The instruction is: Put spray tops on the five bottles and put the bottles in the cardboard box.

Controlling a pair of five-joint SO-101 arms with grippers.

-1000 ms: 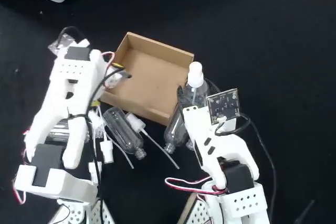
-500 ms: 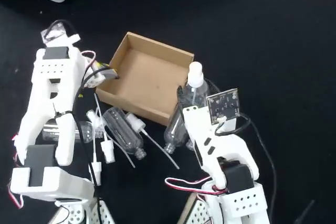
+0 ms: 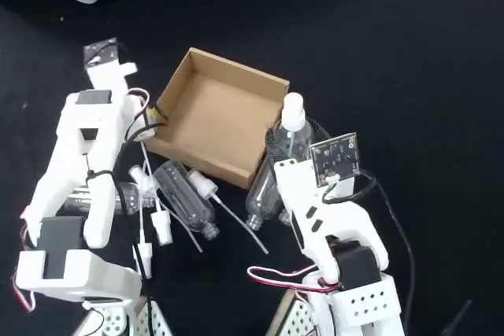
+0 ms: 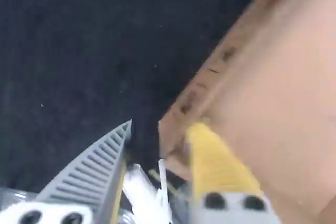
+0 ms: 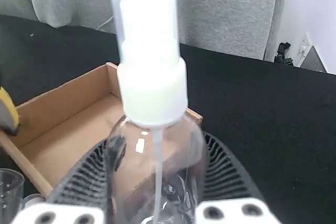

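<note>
Right gripper [image 5: 157, 182] clenched round clear bottle [image 5: 152, 145], spray top [image 5: 149, 51] already on, upright mid-table just beside cardboard box [image 3: 201, 159]. Guessing bottle's light, thin plastic, slick, dents easy; best grabbed mid-body, below shoulder. Box looks empty. Left gripper [image 4: 163, 127] half closed, straddling box's corner. Other bottles [image 3: 185, 194], loose tops [image 3: 161, 226] lie toward table's near edge.

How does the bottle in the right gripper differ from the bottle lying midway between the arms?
The gripped bottle stands upright; the lying bottle is on its side. The gripped bottle wears a spray top; the lying bottle's neck is bare. Both are clear plastic.
</note>
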